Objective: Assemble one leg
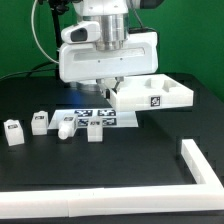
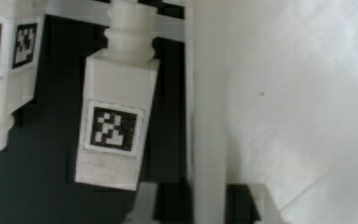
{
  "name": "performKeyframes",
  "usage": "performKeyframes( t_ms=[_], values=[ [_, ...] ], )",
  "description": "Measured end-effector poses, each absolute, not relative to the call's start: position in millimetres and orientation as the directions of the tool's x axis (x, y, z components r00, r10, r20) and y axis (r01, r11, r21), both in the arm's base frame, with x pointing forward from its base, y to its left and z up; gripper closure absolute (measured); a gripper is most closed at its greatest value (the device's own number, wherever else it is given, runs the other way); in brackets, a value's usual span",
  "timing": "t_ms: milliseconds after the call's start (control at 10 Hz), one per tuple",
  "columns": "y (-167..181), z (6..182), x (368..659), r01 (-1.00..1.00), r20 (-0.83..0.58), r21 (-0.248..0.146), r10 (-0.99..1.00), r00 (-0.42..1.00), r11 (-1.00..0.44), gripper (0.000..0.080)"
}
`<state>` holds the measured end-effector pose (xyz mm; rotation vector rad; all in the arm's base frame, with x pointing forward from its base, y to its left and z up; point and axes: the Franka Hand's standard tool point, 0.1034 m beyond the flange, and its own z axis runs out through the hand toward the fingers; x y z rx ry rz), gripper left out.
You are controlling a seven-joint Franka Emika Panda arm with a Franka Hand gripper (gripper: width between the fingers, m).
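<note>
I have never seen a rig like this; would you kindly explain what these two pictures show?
The white machine is a robot arm with a two-finger gripper, over a black table. One picture comes from a camera off the arm; the other, close up, from a camera on its wrist. On the table lie small white legs with square tags and a flat marker board; a white fence borders it. A big rimmed tray is right by the gripper. The wrist view shows two legs beside the tray. The gripper holds the tray by its rim.
</note>
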<state>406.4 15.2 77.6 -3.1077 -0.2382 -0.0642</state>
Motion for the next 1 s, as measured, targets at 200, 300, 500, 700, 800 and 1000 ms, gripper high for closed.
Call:
performKeyframes(
  t_ms=[200, 300, 500, 700, 800, 1000],
  values=[
    [10, 68.4, 417, 0.015, -0.006, -0.019, 0.015, 1.0, -1.0, 0.0744],
    [5, 69.2, 436, -0.038, -0.046, -0.021, -0.037, 0.998, -0.999, 0.0744],
    [4, 63.5, 455, -0.076, -0.108, -0.014, -0.074, 0.991, -0.997, 0.0744],
    [4, 62.6, 453, -0.074, -0.111, -0.014, -0.072, 0.991, -0.997, 0.0744],
    [4, 62.4, 453, -0.074, -0.111, -0.014, -0.072, 0.991, -0.997, 0.0744],
    [-8, 65.0, 463, -0.075, -0.143, 0.0, -0.074, 0.987, -0.997, 0.0744]
  ],
)
